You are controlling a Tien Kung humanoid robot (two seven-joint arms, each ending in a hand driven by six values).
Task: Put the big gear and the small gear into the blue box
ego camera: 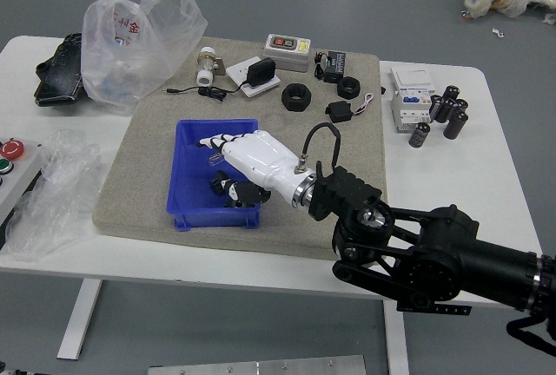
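Observation:
My right hand (pixel 217 165), white with black finger parts, reaches over the blue box (pixel 179 171) from the right. Its fingers are spread, with a wide gap between the upper fingers and the lower ones, and nothing is gripped. In that gap a small shiny ring-like thing (pixel 215 158) shows inside the box; whether it is a gear I cannot tell. The hand hides the box's right part. Farther back on the mat lie a thick black ring (pixel 296 97) and a smaller black ring (pixel 348 88), both gear-like. My left arm is out of view.
Behind the box on the grey mat (pixel 130 193) stand a white fitting (pixel 206 66), a black adapter (pixel 261 71) and a switch box (pixel 287 52). Plastic bags (pixel 143 45) lie at the left. White modules (pixel 411 106) and several black cylinders (pixel 453 123) stand at the right.

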